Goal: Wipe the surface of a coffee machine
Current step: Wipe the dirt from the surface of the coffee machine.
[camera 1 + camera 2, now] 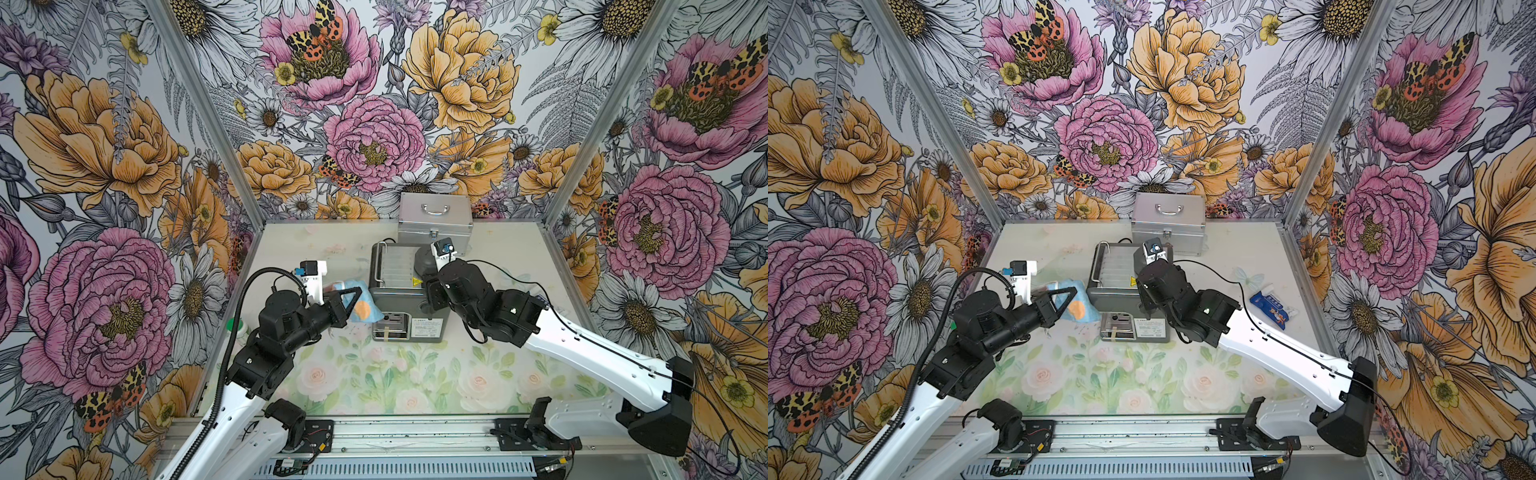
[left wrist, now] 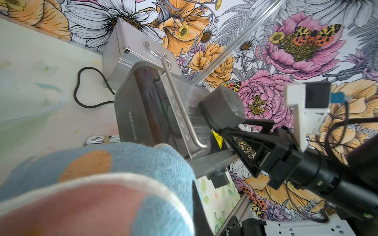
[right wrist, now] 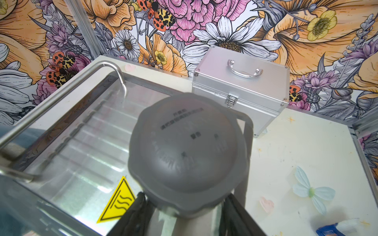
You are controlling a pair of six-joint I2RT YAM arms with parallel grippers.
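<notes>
The coffee machine [image 1: 397, 291] [image 1: 1115, 286] [image 2: 141, 114] is a boxy dark-grey appliance with a ribbed top tray [image 3: 88, 143], a yellow warning sticker [image 3: 117, 202] and a grey dome cap [image 3: 186, 147] [image 2: 223, 106]. My left gripper [image 1: 353, 301] [image 1: 1069, 300] is shut on a blue cloth with an orange spot [image 1: 365, 309] [image 1: 1081, 309] [image 2: 122, 163]. The cloth lies against the machine's left side. In the left wrist view only one dark finger [image 2: 199, 212] shows past the cloth. My right gripper [image 3: 185, 202] [image 2: 233, 124] reaches over the machine's top, its two fingers pressed on either side of the dome cap.
A silver aluminium case with a handle [image 1: 434, 218] [image 1: 1169, 222] [image 3: 241, 81] stands right behind the machine. A black power cord [image 2: 81, 87] loops behind the machine. A blue packet [image 1: 1273, 309] and a printed butterfly [image 3: 311, 192] are to the right. A small bottle [image 1: 241, 328] stands at the left wall.
</notes>
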